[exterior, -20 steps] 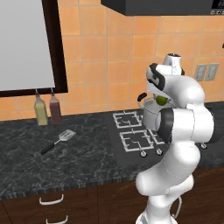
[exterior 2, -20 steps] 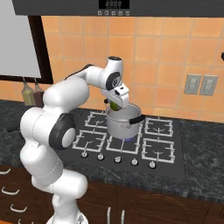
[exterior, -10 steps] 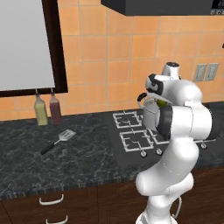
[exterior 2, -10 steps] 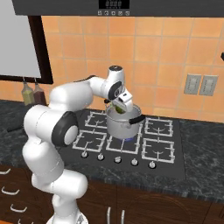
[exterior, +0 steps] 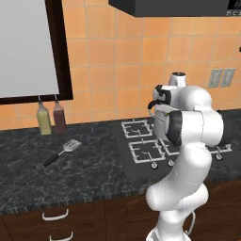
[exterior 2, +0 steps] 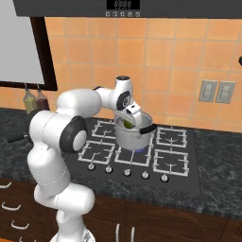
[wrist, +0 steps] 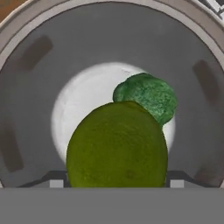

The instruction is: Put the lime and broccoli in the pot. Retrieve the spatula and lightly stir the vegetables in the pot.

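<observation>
Hand view, nearest first: the lime [wrist: 117, 144] sits right under the camera, between the two tips of the gripper [wrist: 116, 181]. It fills the gap from one tip to the other, so the jaws look clamped on it at a wide spread, not standing free. Beyond it the broccoli [wrist: 146, 97] lies on the bright floor of the pot [wrist: 109, 39], a little off centre and apart from the wall. The lime hangs over the middle of the pot, above the floor and not resting on it.

By the look of it the lime is light, firm and smooth. It is round, so it could roll out of a loose pinch, and the grip across its widest part suits it. It will likely roll when let go, but the wall should keep it in. The broccoli is light and knobbly, easy to nudge. The spatula [exterior: 63, 151] is stiff and thin and lies flat on the counter near two bottles [exterior: 44, 118]. Its black handle is the place to take it.

From the right base view the gripper [exterior 2: 128, 120] is down at the rim of the pot [exterior 2: 134, 137] on the middle burner, with a bit of lime [exterior 2: 127, 124] showing just inside.

Against a second ago, the hand has sunk from above the pot to its mouth, with the jaws at the same spread. The spatula and bottles have not moved
</observation>
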You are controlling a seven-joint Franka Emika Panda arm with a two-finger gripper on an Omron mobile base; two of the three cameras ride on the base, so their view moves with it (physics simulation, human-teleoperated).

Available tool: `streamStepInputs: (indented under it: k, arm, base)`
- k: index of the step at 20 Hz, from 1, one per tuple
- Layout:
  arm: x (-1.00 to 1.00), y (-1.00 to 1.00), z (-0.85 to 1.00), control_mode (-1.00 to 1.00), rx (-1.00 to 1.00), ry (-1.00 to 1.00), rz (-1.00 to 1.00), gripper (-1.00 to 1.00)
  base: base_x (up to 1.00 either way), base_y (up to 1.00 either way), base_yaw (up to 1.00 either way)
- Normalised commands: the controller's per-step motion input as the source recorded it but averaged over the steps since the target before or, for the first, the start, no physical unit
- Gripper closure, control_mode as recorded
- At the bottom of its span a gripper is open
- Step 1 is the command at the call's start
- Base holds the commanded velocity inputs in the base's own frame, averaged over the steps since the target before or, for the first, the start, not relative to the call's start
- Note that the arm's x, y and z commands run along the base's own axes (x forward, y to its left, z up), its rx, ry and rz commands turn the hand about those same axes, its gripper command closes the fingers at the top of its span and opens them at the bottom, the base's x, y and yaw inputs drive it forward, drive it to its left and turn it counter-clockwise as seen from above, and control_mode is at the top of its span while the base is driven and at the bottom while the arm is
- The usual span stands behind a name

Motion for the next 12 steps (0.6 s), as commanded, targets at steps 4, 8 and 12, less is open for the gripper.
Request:
streamStepInputs:
  k: [4, 8, 12]
  arm:
    - [0.29, -0.01, -0.08, -1.00, 0.00, -0.01, 0.00, 1.00]
    - [0.00, 0.00, -0.27, -1.00, 0.00, -0.03, 0.00, 1.00]
    - [0.00, 0.00, -0.24, -1.00, 0.00, -0.01, 0.00, 1.00]
  base:
    - [0.00, 0.00, 0.00]
    - [0.00, 0.00, 0.00]
    - [0.00, 0.00, 0.00]
